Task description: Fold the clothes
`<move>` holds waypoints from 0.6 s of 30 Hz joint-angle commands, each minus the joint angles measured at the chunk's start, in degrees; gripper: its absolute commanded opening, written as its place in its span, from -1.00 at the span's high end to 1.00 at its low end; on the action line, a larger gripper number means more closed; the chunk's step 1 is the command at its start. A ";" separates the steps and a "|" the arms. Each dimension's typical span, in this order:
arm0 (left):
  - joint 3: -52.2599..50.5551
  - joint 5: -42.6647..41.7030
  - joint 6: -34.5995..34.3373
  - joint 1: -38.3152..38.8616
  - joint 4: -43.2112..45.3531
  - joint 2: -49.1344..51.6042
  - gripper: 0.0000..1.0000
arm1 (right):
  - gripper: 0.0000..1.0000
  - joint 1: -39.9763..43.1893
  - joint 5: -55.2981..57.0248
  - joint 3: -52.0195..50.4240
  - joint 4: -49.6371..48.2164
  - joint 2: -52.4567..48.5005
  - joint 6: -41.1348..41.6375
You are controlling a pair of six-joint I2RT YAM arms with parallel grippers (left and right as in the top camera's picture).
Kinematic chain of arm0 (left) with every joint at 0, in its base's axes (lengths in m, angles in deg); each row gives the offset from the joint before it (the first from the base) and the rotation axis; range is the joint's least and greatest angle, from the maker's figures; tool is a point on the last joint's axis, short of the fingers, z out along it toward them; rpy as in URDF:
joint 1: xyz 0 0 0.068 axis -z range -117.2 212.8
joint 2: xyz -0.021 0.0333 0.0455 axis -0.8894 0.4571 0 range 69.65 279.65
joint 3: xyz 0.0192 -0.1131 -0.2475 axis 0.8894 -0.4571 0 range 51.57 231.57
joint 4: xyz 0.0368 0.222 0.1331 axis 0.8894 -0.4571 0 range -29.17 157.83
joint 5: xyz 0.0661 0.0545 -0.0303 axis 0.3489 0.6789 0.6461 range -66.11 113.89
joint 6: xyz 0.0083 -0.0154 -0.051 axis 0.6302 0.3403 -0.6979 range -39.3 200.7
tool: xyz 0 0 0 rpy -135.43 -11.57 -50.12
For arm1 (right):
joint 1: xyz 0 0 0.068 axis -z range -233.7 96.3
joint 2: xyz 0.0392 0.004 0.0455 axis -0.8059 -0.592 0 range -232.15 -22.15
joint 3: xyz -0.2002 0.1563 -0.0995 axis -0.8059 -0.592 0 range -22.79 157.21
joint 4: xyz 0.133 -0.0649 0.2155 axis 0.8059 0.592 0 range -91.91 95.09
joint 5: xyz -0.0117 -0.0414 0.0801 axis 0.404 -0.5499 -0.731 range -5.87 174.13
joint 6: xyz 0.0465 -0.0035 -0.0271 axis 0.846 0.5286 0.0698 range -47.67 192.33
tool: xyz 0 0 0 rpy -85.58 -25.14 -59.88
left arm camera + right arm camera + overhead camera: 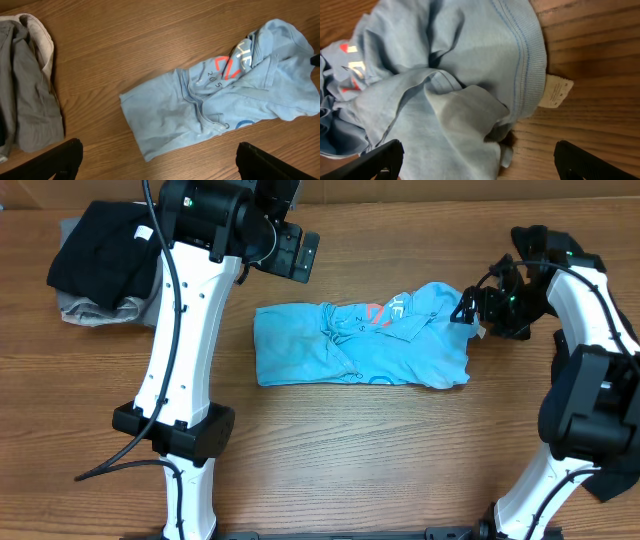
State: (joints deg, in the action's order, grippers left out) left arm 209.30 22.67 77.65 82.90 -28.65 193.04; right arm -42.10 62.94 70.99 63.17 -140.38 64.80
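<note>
A light blue short-sleeved T-shirt (pixel 360 345) with white and orange printed lettering is seen lying crumpled and partly folded across the middle of the wooden counter (pixel 350 460), its long side running left to right. The left hand (pixel 295 252) is held above the counter on the far side, beyond the shirt's left end, with its fingers spread wide and nothing between them. The right hand (pixel 480 310) is poised over the shirt's right end, its fingers likewise spread wide apart and no cloth gripped. In the right wrist view a ribbed, stitched edge of the shirt and a small white sewn-in label (pixel 555 92) are seen below it. A black cloth garment (pixel 95 250) is heaped on a grey cloth garment (pixel 90 310) at the far left corner, well apart from the shirt.
</note>
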 commanded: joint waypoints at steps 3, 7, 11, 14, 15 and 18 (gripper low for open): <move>-0.07 0.59 -0.81 -0.22 0.52 0.04 -1.00 | -1.00 0.39 -1.01 -0.79 -0.72 -1.16 -0.46; -0.07 0.59 -0.81 -0.22 0.76 0.04 -1.00 | -1.00 0.37 -1.01 -0.81 -1.01 -1.16 -0.44; -0.09 0.59 -0.81 -0.22 0.76 0.04 -1.00 | -1.00 0.37 -1.03 -0.83 -0.96 -1.16 -0.42; -0.09 0.59 -0.81 -0.22 0.79 0.04 -0.99 | -1.00 0.37 -1.03 -0.83 -0.96 -1.16 -0.42; -0.09 0.59 -0.81 -0.22 0.79 0.04 -0.99 | -1.00 0.37 -1.03 -0.83 -0.96 -1.16 -0.42; -0.09 0.59 -0.81 -0.22 0.76 0.04 -0.99 | -1.00 0.37 -1.01 -0.83 -0.96 -1.16 -0.42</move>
State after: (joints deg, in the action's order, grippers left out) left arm 209.30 22.67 77.65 82.90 -28.17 193.04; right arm -42.08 62.89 70.40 62.36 -141.41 64.78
